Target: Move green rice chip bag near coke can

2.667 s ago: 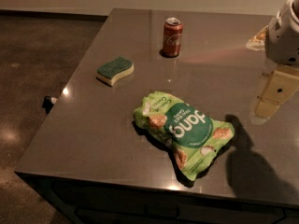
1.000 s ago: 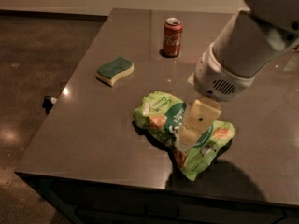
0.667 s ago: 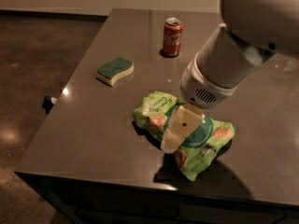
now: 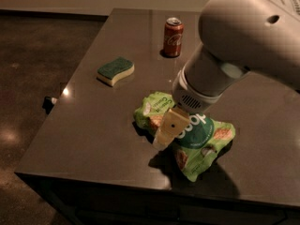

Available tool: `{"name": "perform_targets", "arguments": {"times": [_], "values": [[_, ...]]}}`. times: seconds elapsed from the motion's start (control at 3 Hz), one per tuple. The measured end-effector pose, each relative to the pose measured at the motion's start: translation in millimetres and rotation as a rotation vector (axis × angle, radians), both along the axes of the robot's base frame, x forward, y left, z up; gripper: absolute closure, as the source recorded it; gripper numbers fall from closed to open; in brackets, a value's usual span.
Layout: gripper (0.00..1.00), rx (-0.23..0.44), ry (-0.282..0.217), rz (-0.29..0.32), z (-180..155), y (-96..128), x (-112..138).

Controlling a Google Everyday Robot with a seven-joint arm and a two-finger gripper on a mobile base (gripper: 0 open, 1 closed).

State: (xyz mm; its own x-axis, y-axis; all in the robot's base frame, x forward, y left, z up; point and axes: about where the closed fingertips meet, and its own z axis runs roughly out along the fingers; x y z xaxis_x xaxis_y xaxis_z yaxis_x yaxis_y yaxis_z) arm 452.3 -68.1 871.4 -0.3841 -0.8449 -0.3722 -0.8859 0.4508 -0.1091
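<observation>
The green rice chip bag [image 4: 204,137] lies crumpled on the dark table [image 4: 93,125], near the front edge and right of centre. The coke can [image 4: 172,37] stands upright toward the back of the table, well apart from the bag. My gripper [image 4: 167,129] hangs from the big white arm [image 4: 234,46] and is low over the left part of the bag, at its near-left edge. The arm hides part of the bag's top.
A yellow sponge with a green top [image 4: 115,71] lies on the left of the table, to the left of both the can and the bag. The table's left and front edges drop to a dark floor [image 4: 33,78]. A small dark object [image 4: 48,102] sits on the floor by the left edge.
The arm has swung in from the right side of the table and come down over the bag. The gripper has slid left across the bag. Bag, can and sponge have not moved.
</observation>
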Motion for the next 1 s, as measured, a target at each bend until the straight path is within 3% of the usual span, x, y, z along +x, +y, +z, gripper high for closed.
{"name": "perform_targets", "arguments": {"times": [0.67,1.0], "values": [[0.33,-0.043,0.056,-0.119,-18,-17,15],[0.57,-0.048,0.077,-0.135,-11,-15,24]]}}
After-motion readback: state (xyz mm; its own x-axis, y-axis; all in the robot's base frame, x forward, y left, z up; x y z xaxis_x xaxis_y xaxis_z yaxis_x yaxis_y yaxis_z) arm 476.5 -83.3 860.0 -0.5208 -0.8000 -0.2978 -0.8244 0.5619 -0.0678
